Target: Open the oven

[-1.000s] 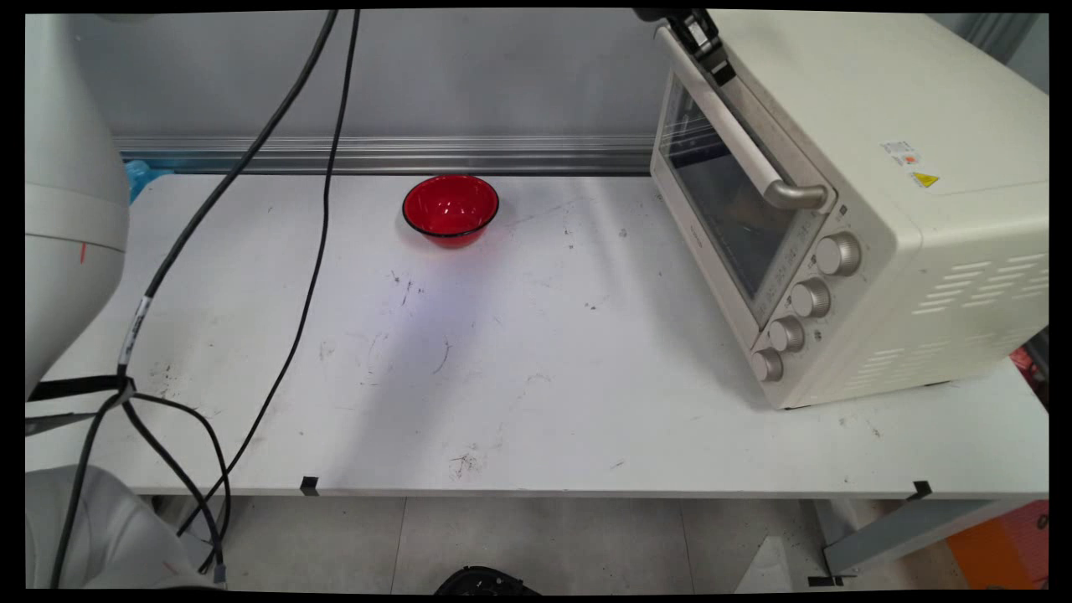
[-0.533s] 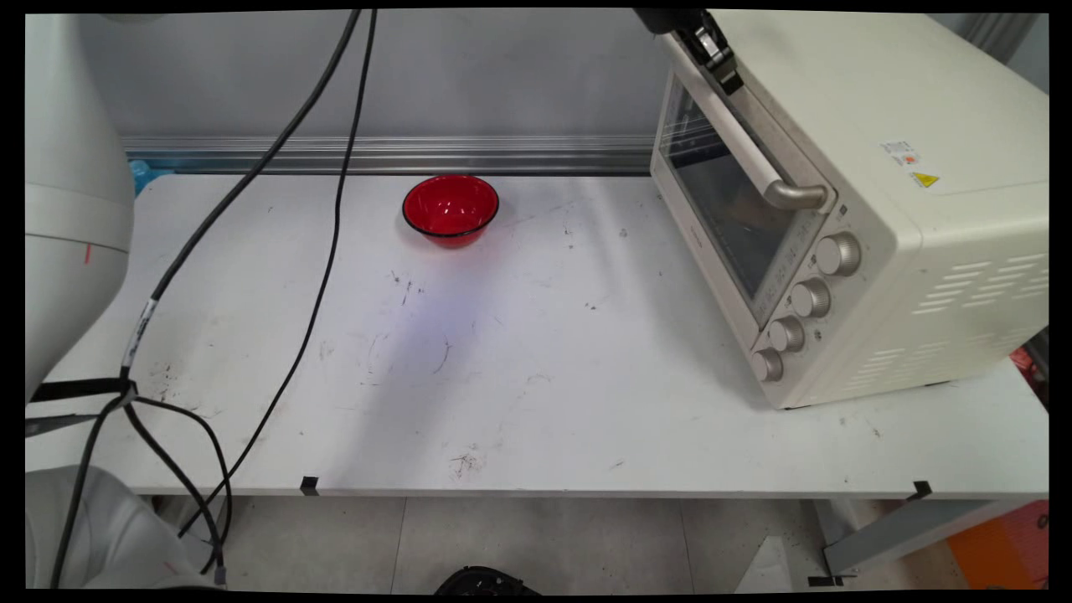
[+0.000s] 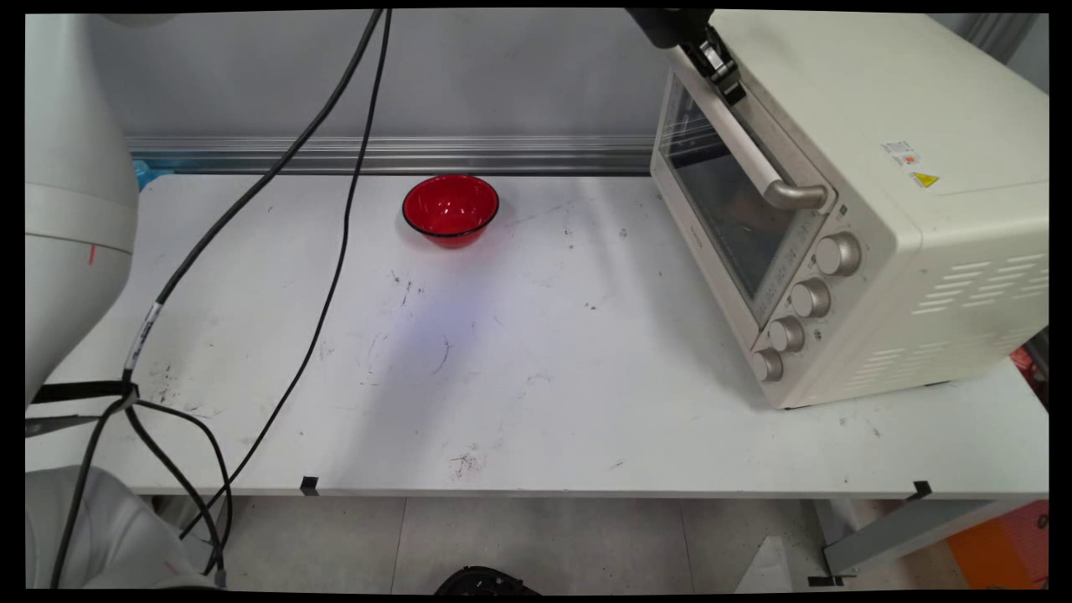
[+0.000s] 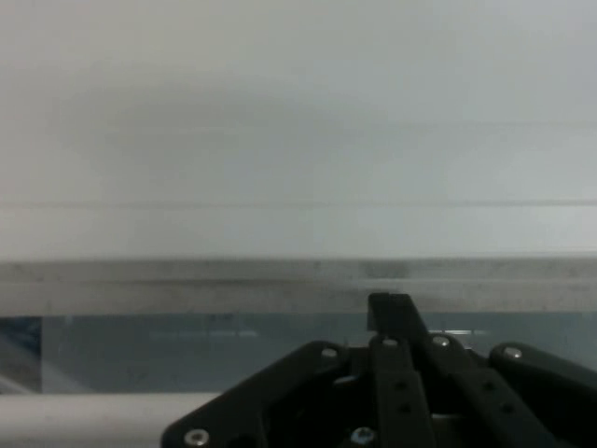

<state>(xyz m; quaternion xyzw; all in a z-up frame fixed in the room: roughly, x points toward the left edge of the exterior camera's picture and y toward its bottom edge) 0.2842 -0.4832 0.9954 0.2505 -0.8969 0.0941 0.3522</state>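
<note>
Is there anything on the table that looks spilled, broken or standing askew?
Nothing stands out. The red bowl sits upright and looks empty, the oven has its door shut, and the pincer is at the door's top edge.

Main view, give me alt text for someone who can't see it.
A black two-finger gripper sits at the top corner of a cream toaster oven's glass door, by its long handle, on a white table. A red glossy bowl stands apart near the back; black cables hang at left.
</note>
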